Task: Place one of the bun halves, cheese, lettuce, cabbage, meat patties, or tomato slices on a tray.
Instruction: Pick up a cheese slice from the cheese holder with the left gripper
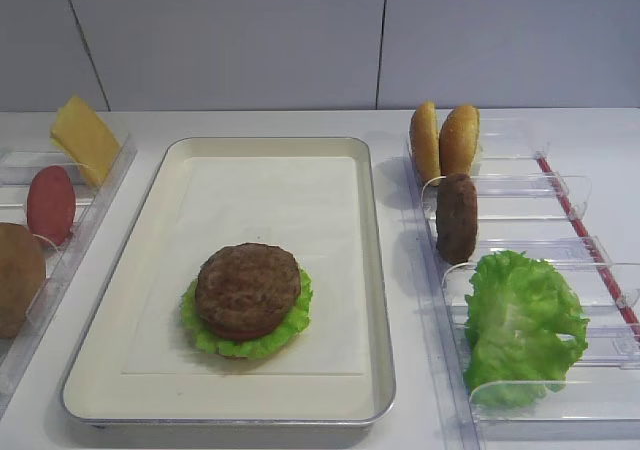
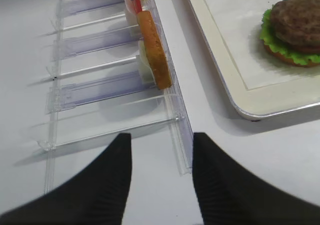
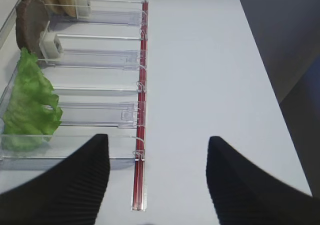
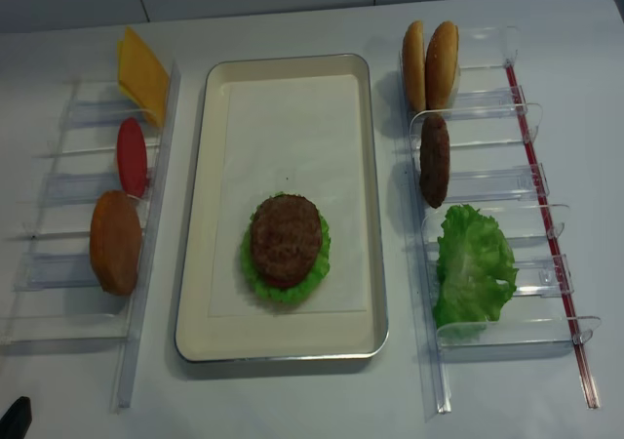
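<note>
The tray (image 1: 340, 170) lies mid-table, holding a meat patty (image 1: 247, 288) stacked on lettuce (image 1: 240, 347). The left rack carries the cheese (image 1: 85, 138), a tomato slice (image 1: 50, 204) and a bun half (image 2: 154, 50). The right rack carries two bun halves (image 1: 445, 140), a patty (image 1: 456, 217) and a lettuce leaf (image 1: 522, 320). The cabbage is out of view. My left gripper (image 2: 161, 137) is open and empty over the table at the left rack's near end. My right gripper (image 3: 157, 137) is open and empty beside the right rack's near end.
The clear plastic racks (image 4: 58, 263) (image 4: 507, 254) flank the tray. A red strip (image 3: 141, 100) runs along the right rack's outer side. The table's right edge (image 3: 260, 60) drops off beyond it.
</note>
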